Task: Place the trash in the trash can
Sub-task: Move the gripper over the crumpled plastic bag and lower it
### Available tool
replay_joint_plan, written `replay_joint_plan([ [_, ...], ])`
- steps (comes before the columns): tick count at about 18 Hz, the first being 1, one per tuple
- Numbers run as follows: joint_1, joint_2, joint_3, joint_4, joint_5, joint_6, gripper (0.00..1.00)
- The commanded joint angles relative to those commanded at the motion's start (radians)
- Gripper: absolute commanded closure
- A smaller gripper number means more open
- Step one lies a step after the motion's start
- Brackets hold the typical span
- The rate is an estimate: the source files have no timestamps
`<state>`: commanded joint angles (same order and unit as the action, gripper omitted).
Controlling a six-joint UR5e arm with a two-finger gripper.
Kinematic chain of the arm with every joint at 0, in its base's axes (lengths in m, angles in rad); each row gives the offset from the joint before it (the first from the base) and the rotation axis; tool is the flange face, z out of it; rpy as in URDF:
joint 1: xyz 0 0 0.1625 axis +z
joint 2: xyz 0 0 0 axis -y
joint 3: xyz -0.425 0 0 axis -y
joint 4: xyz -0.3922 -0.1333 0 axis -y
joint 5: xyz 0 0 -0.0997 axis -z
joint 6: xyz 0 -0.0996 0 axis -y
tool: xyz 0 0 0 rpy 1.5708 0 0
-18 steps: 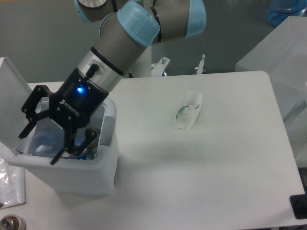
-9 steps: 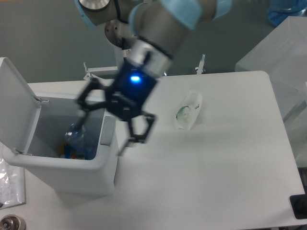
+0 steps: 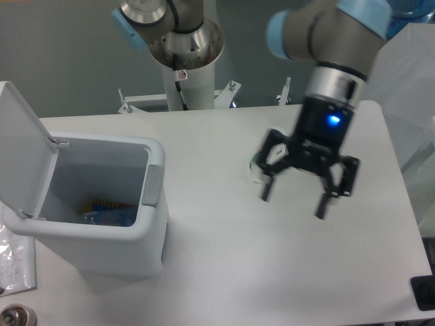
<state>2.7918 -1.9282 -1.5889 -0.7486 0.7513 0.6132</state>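
One white trash can [image 3: 102, 231] stands lid-up at left, one blue-tinted bottle [image 3: 105, 214] apparently lying inside; at right my gripper [image 3: 293, 198] hangs with fingers spread and empty above the one wrapper [image 3: 255, 166], which I must next lower onto and pinch

A white table [image 3: 224, 265] with rounded corners fills most of the view under even, soft light. Behind it stands a plain grey wall [image 3: 61, 61]. A frosted, translucent plastic sheet [image 3: 414, 102] hangs at the right edge, beside the table.
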Motion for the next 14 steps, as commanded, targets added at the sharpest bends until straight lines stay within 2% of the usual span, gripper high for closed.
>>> replay_joint_plan([
  [3,0.005,0.011,-0.086,-0.024,0.071,0.114,0.0],
  [5,0.002,0.02,-0.121,-0.031,0.097,0.173,0.0],
  [8,-0.005,0.025,-0.134,-0.035,0.225,0.221,0.0],
  [10,-0.011,0.026,-0.144,-0.043,0.27,0.25,0.0],
  [13,-0.026,0.051,-0.158,-0.136,0.457,0.313,0.0],
  [14,-0.035,0.052,-0.157,-0.168,0.476,0.338,0.0],
])
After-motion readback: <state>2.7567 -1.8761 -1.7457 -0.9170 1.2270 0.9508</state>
